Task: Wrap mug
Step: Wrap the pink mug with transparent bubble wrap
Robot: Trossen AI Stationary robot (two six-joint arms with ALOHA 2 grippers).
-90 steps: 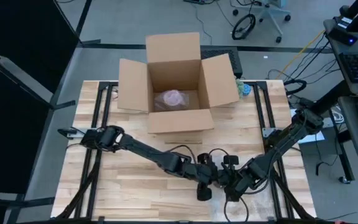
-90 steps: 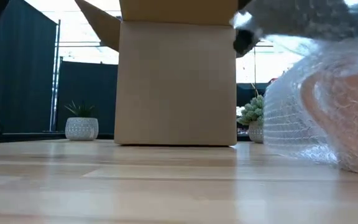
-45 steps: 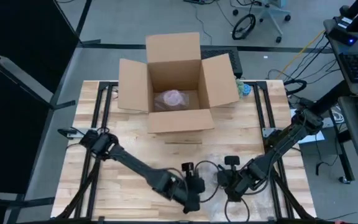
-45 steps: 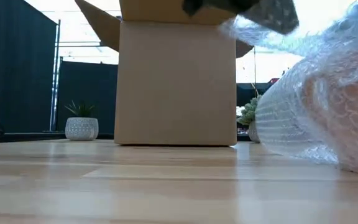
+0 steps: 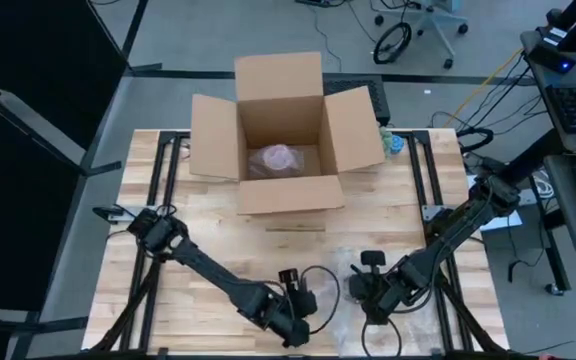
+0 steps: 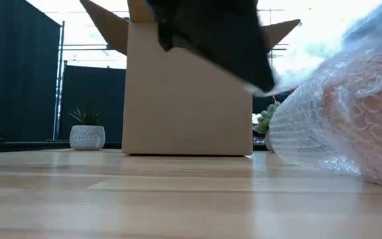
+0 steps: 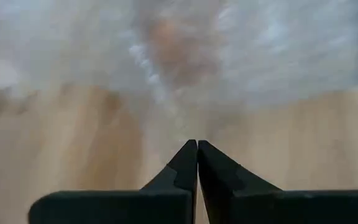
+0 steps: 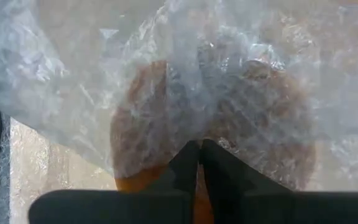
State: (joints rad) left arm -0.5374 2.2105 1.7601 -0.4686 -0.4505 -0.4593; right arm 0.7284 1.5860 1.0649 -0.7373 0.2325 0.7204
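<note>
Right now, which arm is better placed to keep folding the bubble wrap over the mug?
Probably the right: its gripper sits against the clear bubble wrap over the orange-brown mug; the left gripper is apart.

Left pincer (image 5: 303, 318) drew back from wrap (image 5: 348, 262)

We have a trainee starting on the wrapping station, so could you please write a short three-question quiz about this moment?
1. True or false: the cardboard box has its flaps closed.
2. What covers the mug? A) paper B) bubble wrap C) cloth
3. Which gripper is nearer the table's front edge?

Key: 1 false, the flaps are open. 2 B. 3 The left gripper; the right gripper is closed at the wrapped mug.
</note>
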